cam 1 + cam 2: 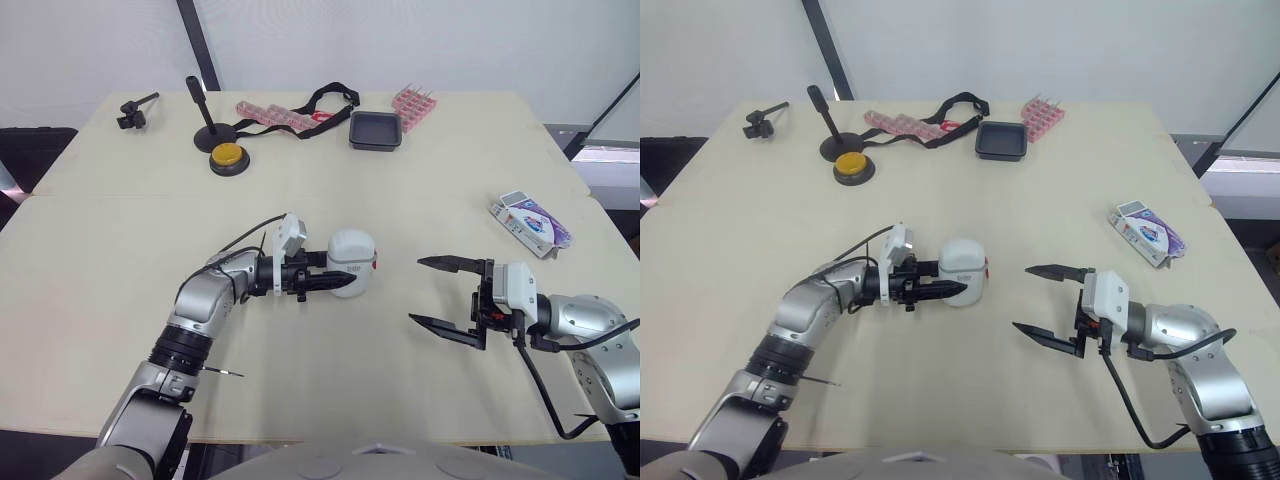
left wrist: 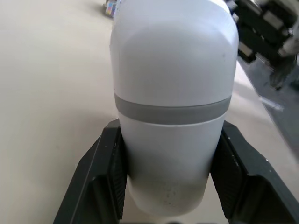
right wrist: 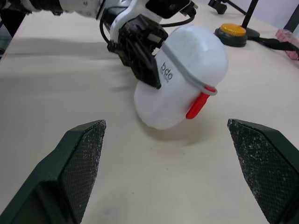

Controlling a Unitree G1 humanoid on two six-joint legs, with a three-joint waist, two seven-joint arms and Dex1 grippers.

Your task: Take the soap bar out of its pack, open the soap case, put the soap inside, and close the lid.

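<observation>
The soap case (image 1: 352, 258) is clamped by the left tool (image 1: 340, 283) at mid-bench (image 1: 120, 250); the right tool (image 1: 415, 290) is spread wide, facing its red latch (image 3: 198, 104); the soap pack (image 1: 532, 222) lies well apart; case-closing seems done; the case must be released next.

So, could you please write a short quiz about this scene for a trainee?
1. True or false: the left gripper is shut on the white soap case.
2. Where is the soap pack? A) in the right gripper; B) on the table, apart from both grippers; C) under the soap case.
3. Fill in: the right gripper's jaws stand ___.
Key: 1 true; 2 B; 3 open.
</observation>
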